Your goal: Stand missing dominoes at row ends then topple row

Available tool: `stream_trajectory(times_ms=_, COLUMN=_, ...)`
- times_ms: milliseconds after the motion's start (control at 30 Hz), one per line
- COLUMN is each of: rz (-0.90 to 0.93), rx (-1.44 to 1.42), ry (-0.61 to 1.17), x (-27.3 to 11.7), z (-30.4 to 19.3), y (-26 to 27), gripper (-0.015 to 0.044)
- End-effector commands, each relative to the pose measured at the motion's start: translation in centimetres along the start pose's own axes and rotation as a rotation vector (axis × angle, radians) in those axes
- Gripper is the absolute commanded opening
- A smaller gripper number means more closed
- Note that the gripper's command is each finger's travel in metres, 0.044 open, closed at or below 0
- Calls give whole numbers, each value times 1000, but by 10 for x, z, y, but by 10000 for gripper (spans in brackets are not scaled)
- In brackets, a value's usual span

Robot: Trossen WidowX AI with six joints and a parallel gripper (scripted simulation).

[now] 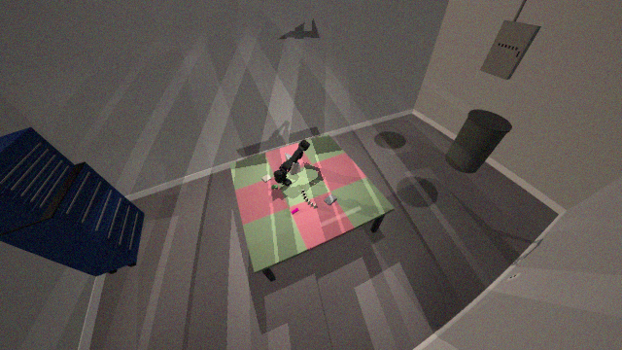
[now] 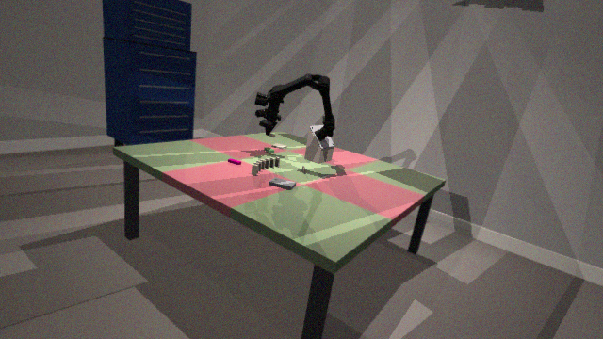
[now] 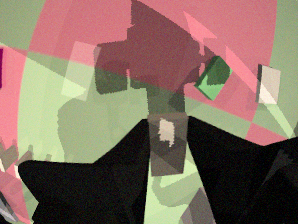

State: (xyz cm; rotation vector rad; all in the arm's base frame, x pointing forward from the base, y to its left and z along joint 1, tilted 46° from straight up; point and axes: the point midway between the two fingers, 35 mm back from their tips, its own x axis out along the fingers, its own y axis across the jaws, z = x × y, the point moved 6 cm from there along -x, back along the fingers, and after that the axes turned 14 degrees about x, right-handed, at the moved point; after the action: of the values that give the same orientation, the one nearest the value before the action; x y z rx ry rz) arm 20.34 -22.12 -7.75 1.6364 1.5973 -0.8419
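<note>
A curved row of several small pale dominoes (image 1: 304,195) (image 2: 254,169) stands near the middle of the table; part of it shows at the lower left edge of the wrist view. My gripper (image 2: 268,132) (image 3: 166,123) is shut on a pale domino (image 3: 168,155), whose face is partly in shadow. It is held above the table, behind the row near the green block. A small pale upright piece (image 2: 303,169) stands apart from the row, towards the arm's base; I cannot tell for certain that it is a domino.
A green block (image 1: 275,187) (image 2: 268,150) (image 3: 214,77) and a white flat block (image 1: 266,178) (image 2: 279,146) (image 3: 269,85) lie near the gripper. A magenta block (image 1: 294,211) (image 2: 234,161) and a grey flat box (image 1: 330,199) (image 2: 283,184) lie on opposite sides of the row.
</note>
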Motion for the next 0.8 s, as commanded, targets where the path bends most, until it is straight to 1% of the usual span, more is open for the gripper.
stream_trajectory(times_ms=0, rz=-32, rx=-1, ry=-78, x=9, z=-2, y=1, gripper=107)
stream_trajectory(times_ms=400, rz=-89, rx=-2, ry=-318, x=35, z=-10, y=4, gripper=107)
stream_trajectory(times_ms=767, rz=-85, rx=7, ry=-544, x=51, z=-22, y=5, gripper=107)
